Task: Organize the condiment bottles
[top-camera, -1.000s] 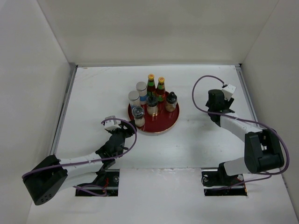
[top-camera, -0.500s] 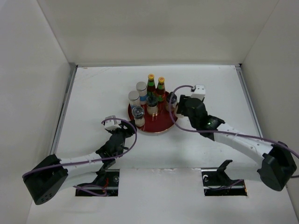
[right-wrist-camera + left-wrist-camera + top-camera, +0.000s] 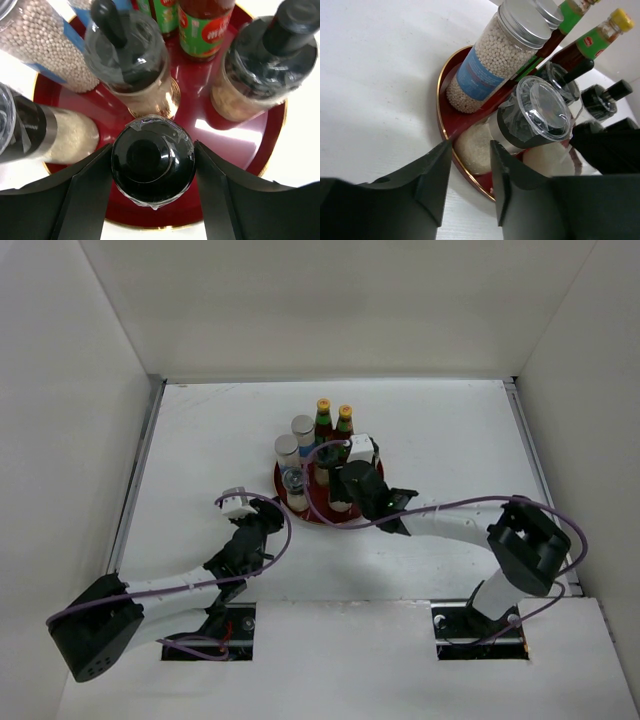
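In the right wrist view my right gripper (image 3: 152, 150) is shut on a black-capped bottle (image 3: 152, 167), one finger pressed against each side of its cap, over the near part of the round red tray (image 3: 235, 145). On the tray stand two red sauce bottles (image 3: 323, 420), two grey-topped shakers (image 3: 303, 430), a clear-capped bottle (image 3: 535, 112) and two more black-capped ones (image 3: 280, 55). My left gripper (image 3: 470, 147) is held above the table at the tray's left rim (image 3: 445, 115). Its jaws are a narrow gap apart with nothing between them.
White walls close in the table on the left, back and right. My right arm (image 3: 450, 520) stretches across the table from the right base to the tray. The left arm (image 3: 180, 585) lies low along the near left.
My right arm has swung from the far right to over the tray, carrying the black-capped bottle. The left gripper has stayed by the tray's left rim and its jaws have drawn closer together.
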You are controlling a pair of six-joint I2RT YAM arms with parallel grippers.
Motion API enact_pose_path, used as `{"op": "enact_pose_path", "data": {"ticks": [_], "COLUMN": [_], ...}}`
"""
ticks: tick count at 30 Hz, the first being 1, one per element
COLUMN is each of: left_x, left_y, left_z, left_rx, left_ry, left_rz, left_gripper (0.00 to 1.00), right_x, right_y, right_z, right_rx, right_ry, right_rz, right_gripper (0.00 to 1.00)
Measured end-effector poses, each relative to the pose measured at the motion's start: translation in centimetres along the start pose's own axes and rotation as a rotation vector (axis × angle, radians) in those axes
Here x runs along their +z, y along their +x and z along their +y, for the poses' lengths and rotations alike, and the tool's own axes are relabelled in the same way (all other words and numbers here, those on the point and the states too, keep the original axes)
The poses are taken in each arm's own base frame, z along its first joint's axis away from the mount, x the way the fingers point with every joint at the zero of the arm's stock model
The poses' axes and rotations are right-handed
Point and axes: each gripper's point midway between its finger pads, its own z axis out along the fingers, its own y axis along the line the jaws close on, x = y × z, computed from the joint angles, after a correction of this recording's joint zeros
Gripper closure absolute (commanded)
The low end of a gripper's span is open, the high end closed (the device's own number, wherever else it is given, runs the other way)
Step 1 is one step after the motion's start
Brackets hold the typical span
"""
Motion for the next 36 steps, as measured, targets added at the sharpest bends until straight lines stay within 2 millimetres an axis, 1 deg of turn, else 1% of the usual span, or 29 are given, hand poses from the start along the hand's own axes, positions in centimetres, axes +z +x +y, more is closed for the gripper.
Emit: {"op": "enact_pose_path", "data": {"ticks": [3,4,5,8,10,11,12,14,16,18,19,20,21,22,23,25,27,30,33,34,36], "left_x": [0.1,0.2,0.3,0.6,0.6,0.5,0.4,0.1,-0.1,-0.1,-0.2,-0.2,-0.2,-0.2,-0.2,-0.3,-0.1,0.4,0.8,0.8,0.6], "left_y": [-0.1,-0.2,-0.3,-0.9,-1.1,-1.2,-1.3,-1.5,-1.7,-2.2,-2.6,-3.1,-3.6,-4.2,-5.0,-6.4,-7.7,-8.7,-8.1,-7.6,-5.9], "left_z": [-0.2,-0.4,-0.6,-1.7,-2.3,-2.7,-3.0,-3.4,-3.8,-4.3,-4.4,-4.5,-4.6,-4.6,-4.6,-4.2,-3.3,-0.6,2.4,3.1,3.8], "left_rx": [0.01,0.015,0.022,0.03,0.04,0.045,0.05,0.064,0.073,0.075,0.074,0.071,0.067,0.064,0.059,0.046,0.029,0.018,0.014,0.009,0.0], "left_ry": [0.001,0.003,0.004,0.015,0.026,0.032,0.041,0.053,0.055,0.056,0.053,0.046,0.041,0.036,0.029,0.006,-0.035,-0.13,-0.225,-0.246,-0.265], "left_rz": [0.002,0.004,0.004,0.001,0.002,0.003,0.004,0.007,0.012,0.015,0.014,0.013,0.011,0.01,0.005,-0.004,-0.008,0.001,0.061,0.089,0.172], "left_gripper": [0.89,0.93,0.94,0.97,0.97,0.97,0.94,0.9,0.79,0.66,0.61,0.59,0.59,0.59,0.59,0.56,0.53,0.49,0.45,0.43,0.41], "right_x": [0.5,0.5,0.5,0.2,-0.6,-1.2,-2.0,-3.7,-5.1,-5.9,-6.2,-6.3,-6.3,-6.1,-5.8,-5.1,-4.6,-4.5,-4.5,-4.5,-4.6], "right_y": [-0.2,-0.3,-0.4,-1.0,-2.0,-2.7,-3.6,-6.1,-9.2,-12.4,-13.7,-14.7,-15.2,-15.3,-15.0,-13.5,-11.8,-10.2,-9.1,-9.0,-9.0], "right_z": [0.3,0.5,0.6,1.0,1.0,1.0,0.8,0.0,-1.9,-5.1,-6.8,-8.8,-10.3,-11.9,-13.0,-14.5,-14.9,-15.3,-16.0,-16.2,-16.3], "right_rx": [-0.005,-0.003,-0.007,-0.02,-0.022,-0.021,-0.014,0.016,0.076,0.151,0.184,0.212,0.23,0.241,0.246,0.246,0.236,0.234,0.242,0.247,0.257], "right_ry": [-0.006,-0.009,-0.012,-0.027,-0.037,-0.043,-0.05,-0.053,-0.027,0.04,0.081,0.128,0.166,0.207,0.238,0.281,0.299,0.332,0.365,0.372,0.377], "right_rz": [-0.016,-0.021,-0.025,-0.045,-0.074,-0.092,-0.119,-0.185,-0.266,-0.355,-0.394,-0.423,-0.442,-0.449,-0.444,-0.415,-0.383,-0.36,-0.351,-0.35,-0.355], "right_gripper": [0.14,0.04,0.0,0.0,0.0,0.0,0.0,0.0,0.0,0.0,0.0,0.0,0.0,0.0,0.0,0.0,0.0,0.0,0.0,0.0,0.0]}}
